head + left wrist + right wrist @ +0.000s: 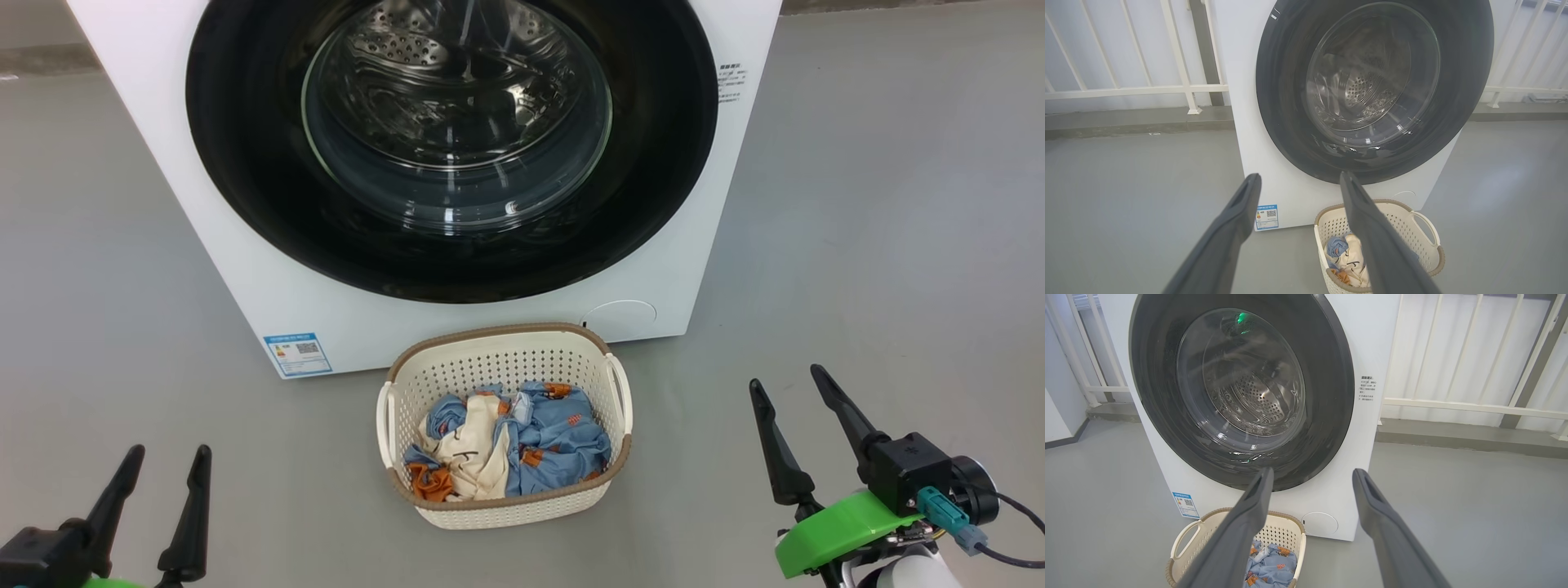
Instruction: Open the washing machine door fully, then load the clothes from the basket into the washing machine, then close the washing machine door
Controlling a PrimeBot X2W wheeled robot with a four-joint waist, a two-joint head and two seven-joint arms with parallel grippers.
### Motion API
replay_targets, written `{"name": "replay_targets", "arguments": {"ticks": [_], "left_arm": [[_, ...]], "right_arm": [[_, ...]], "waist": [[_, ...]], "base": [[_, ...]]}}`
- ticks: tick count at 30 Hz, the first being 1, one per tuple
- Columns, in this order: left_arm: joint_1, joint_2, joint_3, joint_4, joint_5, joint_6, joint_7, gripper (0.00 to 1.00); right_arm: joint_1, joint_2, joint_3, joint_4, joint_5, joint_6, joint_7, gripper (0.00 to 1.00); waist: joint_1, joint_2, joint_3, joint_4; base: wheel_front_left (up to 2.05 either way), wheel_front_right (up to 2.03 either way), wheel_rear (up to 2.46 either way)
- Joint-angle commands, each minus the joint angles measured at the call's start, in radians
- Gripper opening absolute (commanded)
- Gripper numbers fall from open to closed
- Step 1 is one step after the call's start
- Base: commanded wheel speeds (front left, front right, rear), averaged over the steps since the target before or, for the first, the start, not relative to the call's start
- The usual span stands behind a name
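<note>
Looks stiff and slick at the washing machine door (pixel 453 147), likely wants hooking by its rim edge, with left gripper (pixel 170 449) and right gripper (pixel 785 376) spread wide, empty.

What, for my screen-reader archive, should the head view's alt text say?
A white washing machine with its black-rimmed door shut stands on a grey floor, a cream basket of blue, cream and orange clothes before it. The left tool and right tool, open and empty, rise from the bottom corners.
</note>
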Motion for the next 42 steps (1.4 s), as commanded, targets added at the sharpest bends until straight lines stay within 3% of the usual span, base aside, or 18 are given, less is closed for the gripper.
{"name": "replay_targets", "arguments": {"ticks": [1,13,42], "left_arm": [[-0.026,0.030,0.045,-0.029,0.007,-0.003,-0.014,1.00],[-0.026,0.031,0.049,-0.026,-0.005,-0.003,-0.014,1.00],[-0.022,0.020,0.059,-0.022,0.004,-0.003,-0.014,1.00]], "right_arm": [[-0.035,-0.007,0.020,-0.032,-0.008,-0.001,-0.012,1.00],[-0.029,-0.007,0.001,0.010,0.053,-0.001,-0.012,1.00],[-0.041,-0.007,-0.013,0.045,0.058,-0.001,-0.012,1.00]], "waist": [[0.0000,0.0000,0.001,0.001],[0.0000,0.0000,0.000,0.003],[0.0000,0.0000,-0.011,0.009]], "base": [[0.00,0.00,0.00],[0.00,0.00,0.00],[0.00,0.00,0.00]]}}
